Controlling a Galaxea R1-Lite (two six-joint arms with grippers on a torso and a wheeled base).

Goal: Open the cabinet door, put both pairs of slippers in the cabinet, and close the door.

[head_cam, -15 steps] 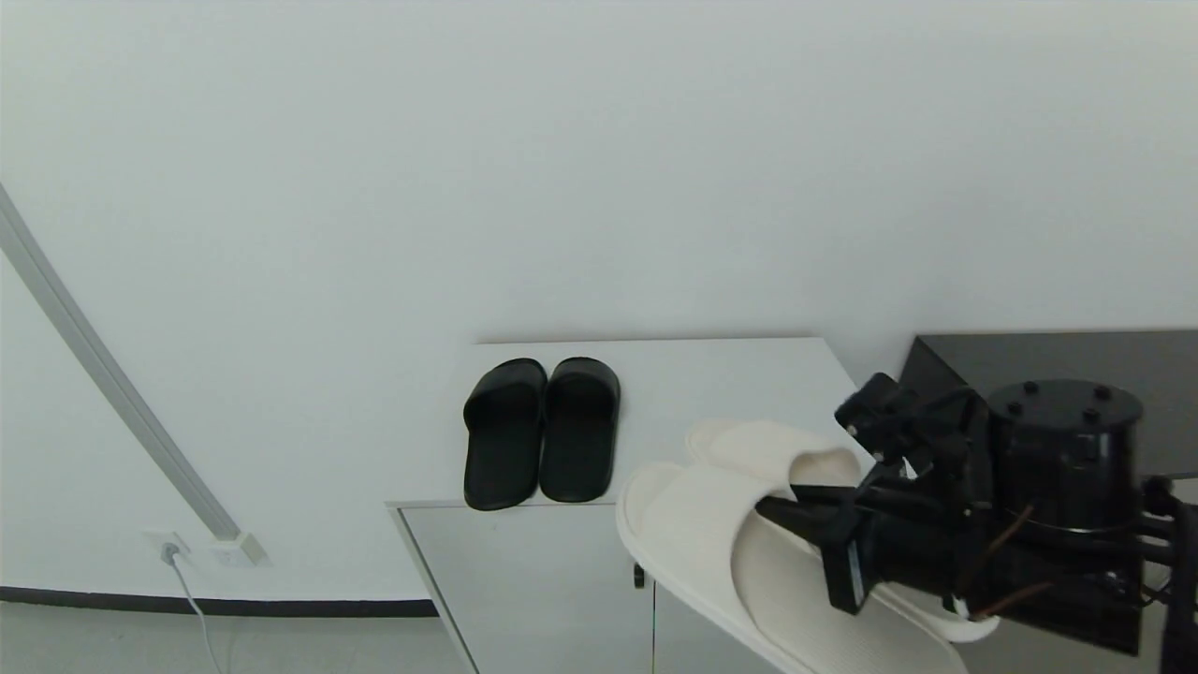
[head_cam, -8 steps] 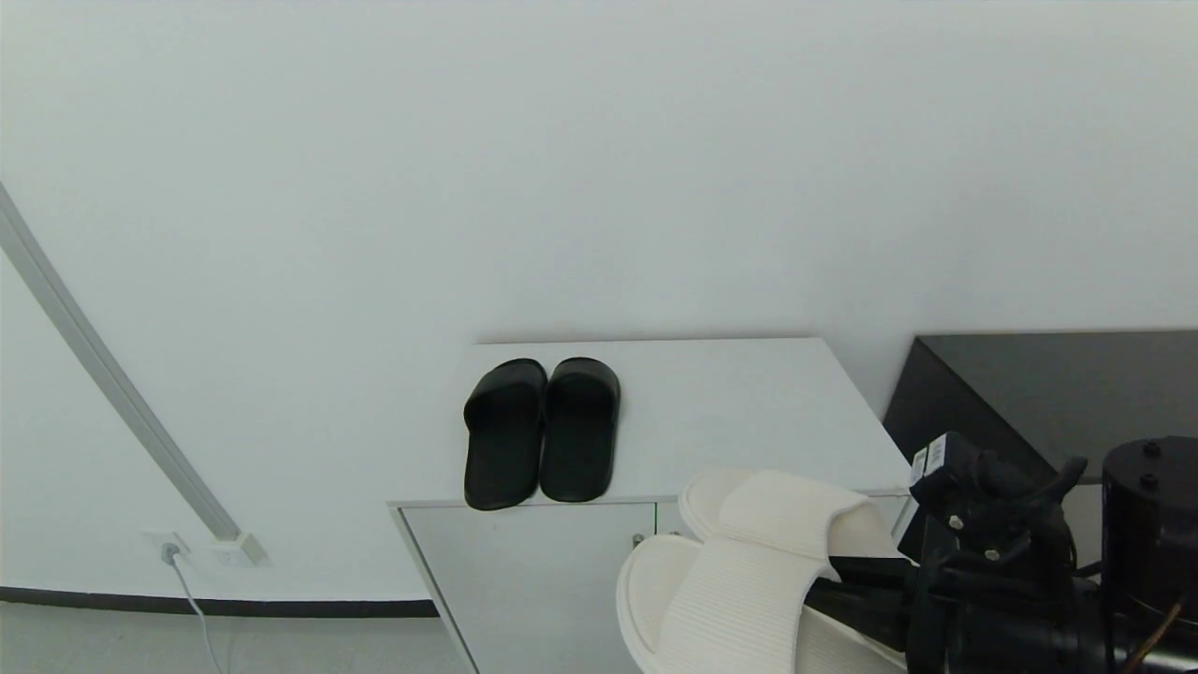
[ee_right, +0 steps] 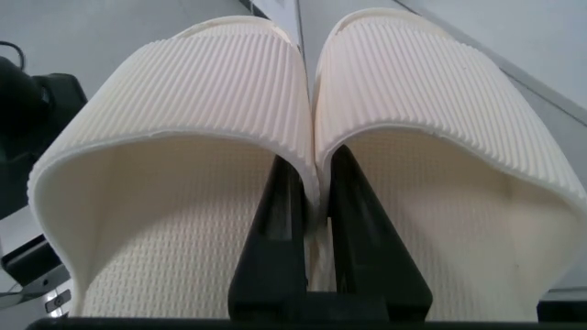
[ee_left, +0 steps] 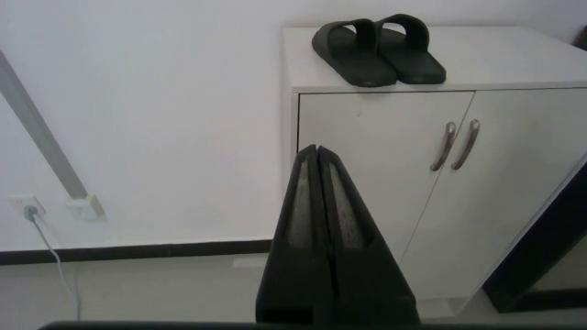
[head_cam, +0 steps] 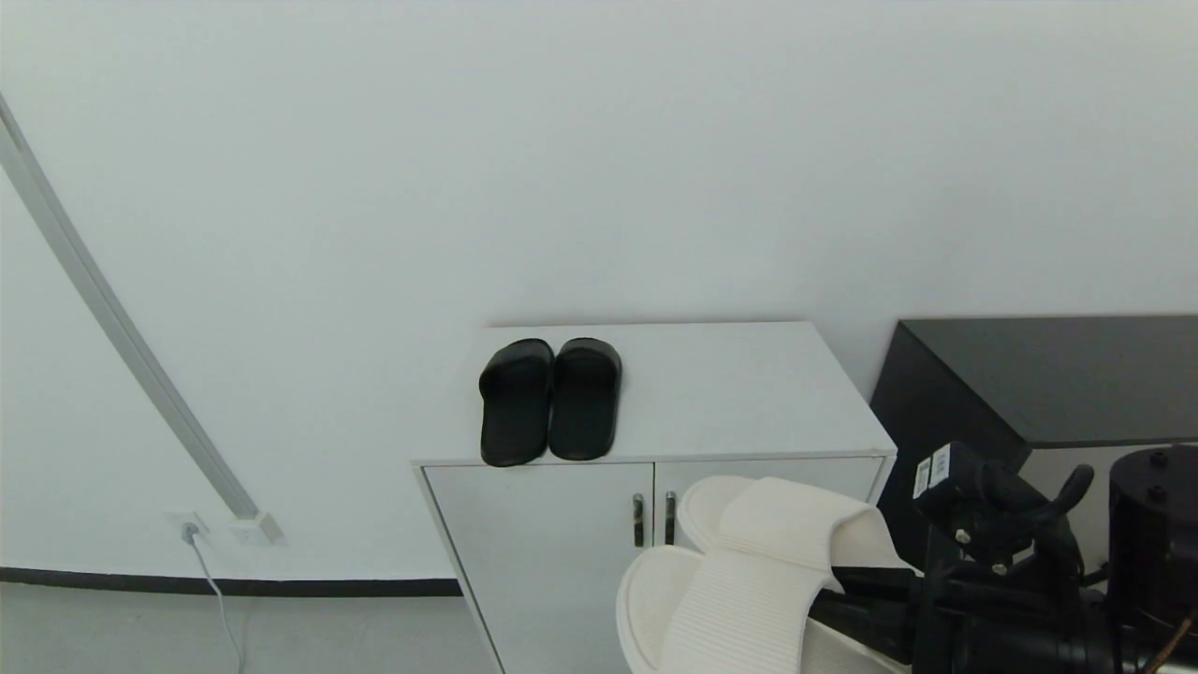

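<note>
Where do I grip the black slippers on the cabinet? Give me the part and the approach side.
Pinch the two inner strap walls together where the black slippers touch, coming from the cabinet front. Their heels lie at the front edge, so both strap openings likely face the robot: one finger into each.

Left gripper [ee_left: 317, 151], jaws together, seemingly empty; 2 black slippers [ee_left: 378, 50] atop the closed cabinet [ee_left: 367, 170].

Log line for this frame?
right gripper: shut on white slippers; left gripper: shut, empty; black slippers: on cabinet top; doors: closed
</note>
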